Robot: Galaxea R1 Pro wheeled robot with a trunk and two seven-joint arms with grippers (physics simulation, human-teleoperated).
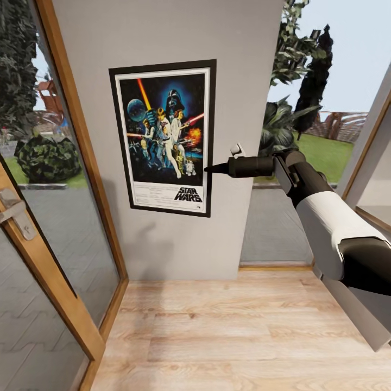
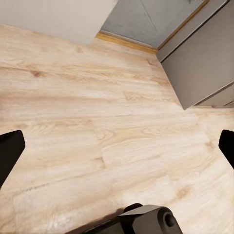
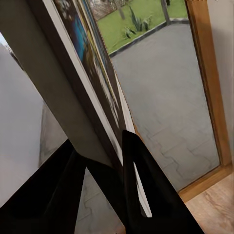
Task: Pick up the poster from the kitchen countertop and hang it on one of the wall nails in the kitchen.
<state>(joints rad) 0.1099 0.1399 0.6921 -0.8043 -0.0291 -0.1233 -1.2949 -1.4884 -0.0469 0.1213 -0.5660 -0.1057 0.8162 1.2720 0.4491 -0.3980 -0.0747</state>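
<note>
The wall (image 1: 163, 32), a plain grey panel, stands between a wood-framed glass door (image 1: 49, 233) and a window (image 1: 304, 108) giving onto lawn and shrubs. Below it runs a light wood plank floor (image 1: 228, 331), meeting the wall at its base.

The poster (image 1: 165, 136) is held in the air in front of the wall, upright, near the wall's edge on the window side. Black frame, white border, dark blue artwork with figures and the title along the bottom edge are all legible in the head view.

The right arm (image 1: 326, 217), white and black, reaches in from the window side toward the poster's edge. The right gripper (image 3: 105, 161) sits at the lower part of that edge. In the right wrist view its two dark fingers (image 3: 141, 190) stand narrow, one on each side of the poster's edge, clamped on the frame. The poster's face shows edge-on there, with paving and grass beyond the glass.

The left gripper (image 2: 117, 146) points down at the floor, close to a grey cabinet corner (image 2: 200, 63). Its fingertips (image 2: 9, 151) sit wide apart at opposite sides of the left wrist view, holding nothing.
</note>
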